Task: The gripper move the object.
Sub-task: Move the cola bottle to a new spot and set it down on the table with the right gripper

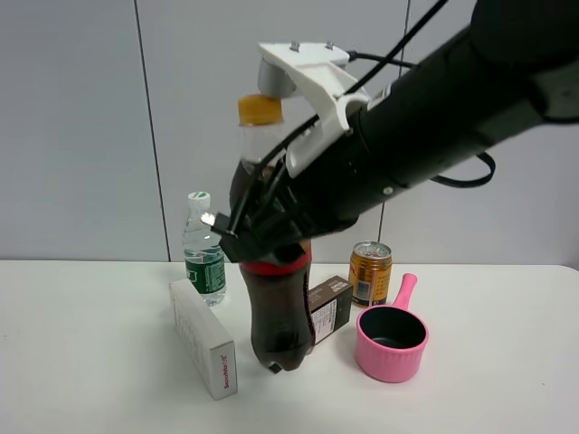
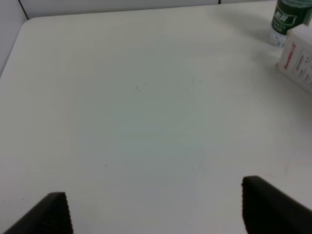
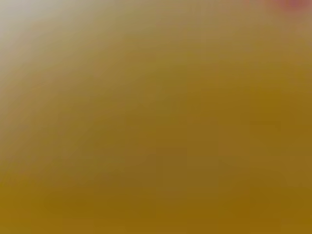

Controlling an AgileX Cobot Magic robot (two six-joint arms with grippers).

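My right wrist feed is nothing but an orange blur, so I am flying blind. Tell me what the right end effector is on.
Observer: The high camera shows the right end effector shut around the cola bottle, just above its red label, with the bottle leaning slightly.
Operator: Now name what crowds the bottle.
Observer: In the high view, a white box lies close on its left. A dark box stands right beside it on the right, and a pink pot sits further right.
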